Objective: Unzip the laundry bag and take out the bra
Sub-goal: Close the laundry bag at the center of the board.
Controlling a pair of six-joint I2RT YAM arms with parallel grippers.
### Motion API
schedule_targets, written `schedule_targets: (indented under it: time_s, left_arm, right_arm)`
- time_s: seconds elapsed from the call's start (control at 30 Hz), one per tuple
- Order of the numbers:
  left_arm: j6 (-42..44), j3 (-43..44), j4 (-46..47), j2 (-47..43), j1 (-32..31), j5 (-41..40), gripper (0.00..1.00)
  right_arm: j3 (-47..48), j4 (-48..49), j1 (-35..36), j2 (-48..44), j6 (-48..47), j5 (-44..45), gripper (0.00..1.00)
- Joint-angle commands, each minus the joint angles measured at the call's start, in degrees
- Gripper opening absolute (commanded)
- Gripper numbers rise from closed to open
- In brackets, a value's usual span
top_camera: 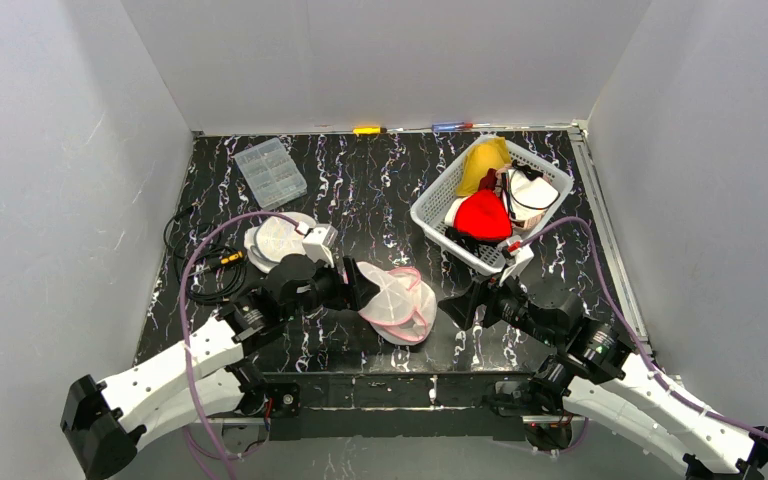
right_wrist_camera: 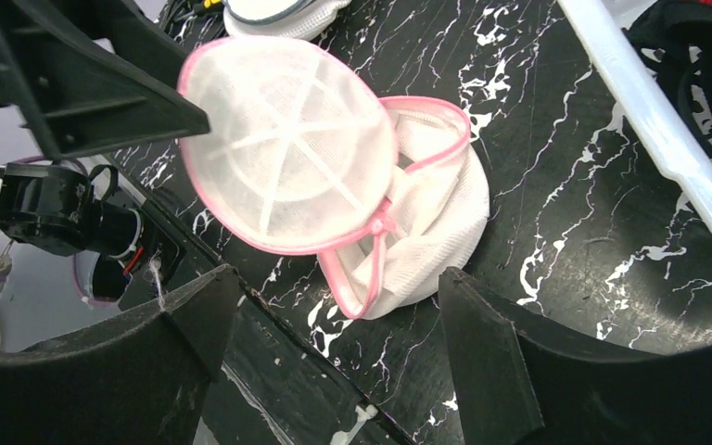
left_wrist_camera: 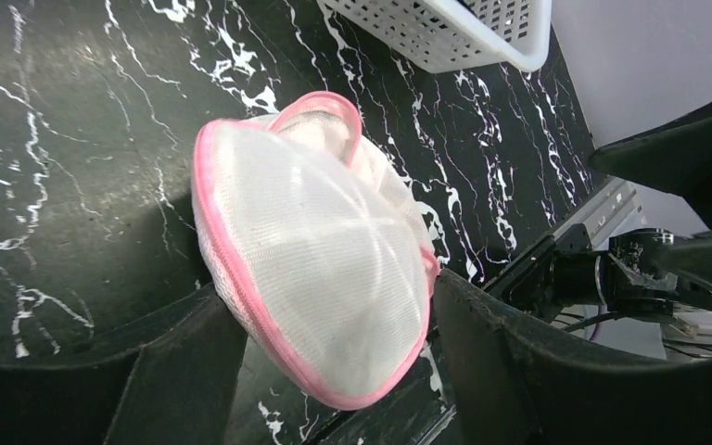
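The laundry bag (top_camera: 397, 300) sits at about 6 o'clock on the table (top_camera: 360, 190), right by the near edge between the arms. It's a mesh dome with pink trim and thin ribs, so I'd bet it's featherlight, springy and easy to shove around on that glossy black marbled top. The zip looks run open: one half stands up like a lid, with white fabric bunched in the other, though I can't tell if that's the bra. The left gripper (top_camera: 365, 285) is at the bag's 9 o'clock, fingers spread either side of the raised dome and not pinching. The right gripper (top_camera: 455, 308) is at its 3 o'clock, spread wide and empty. I'd pin the pink rim and pull the soft fabric. Room's tight: basket (top_camera: 430, 205) at 2 o'clock, clear box (top_camera: 270, 172) at 11, cables (top_camera: 195, 270) at 9, white walls around.
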Motion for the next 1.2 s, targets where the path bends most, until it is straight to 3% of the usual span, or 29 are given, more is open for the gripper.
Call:
schedule_targets:
  time_s: [0.0,0.1,0.3,0.4,0.53,0.7,0.77,0.8,0.97,1.17]
  left_arm:
    - [4.8,4.0,-12.8,-3.4,0.1,-2.0,0.70]
    - [4.8,3.8,-11.5,-1.8,0.0,0.6,0.68]
    - [2.0,1.3,0.3,6.4,-1.0,8.8,0.46]
    - [0.8,2.0,3.9,10.4,-2.7,9.7,0.44]
    - [2.8,5.2,3.0,14.4,-5.1,6.7,0.55]
    - [5.2,8.1,-5.6,13.7,-6.6,-2.7,0.70]
    - [6.8,9.9,-10.9,13.4,-7.0,-6.7,0.94]
    - [7.6,10.8,-13.4,13.5,-7.3,-8.6,0.98]
    - [10.3,13.9,-20.7,14.6,-7.9,-13.6,0.99]
    - [11.1,15.2,-18.1,16.9,-8.4,-7.9,0.98]
  right_arm:
    - [0.5,4.8,-0.2,2.6,-0.4,-2.2,0.86]
    - [0.4,6.2,-0.2,3.6,-0.3,-2.4,0.86]
    - [0.2,7.3,-0.2,4.8,0.2,-2.9,0.85]
    - [-0.1,7.2,-0.2,4.5,0.3,-2.7,0.84]
    - [-0.7,7.2,-0.2,4.9,0.4,-2.3,0.84]
    - [-0.4,8.1,-0.2,8.4,1.4,-2.8,0.82]
    - [-0.3,8.4,-0.2,9.2,1.5,-2.3,0.82]
    - [-0.2,8.4,-0.2,9.6,1.4,-2.1,0.82]
    - [0.2,8.7,-0.2,11.7,1.2,-2.5,0.82]
    - [0.2,13.3,0.0,14.9,3.1,-4.5,0.74]
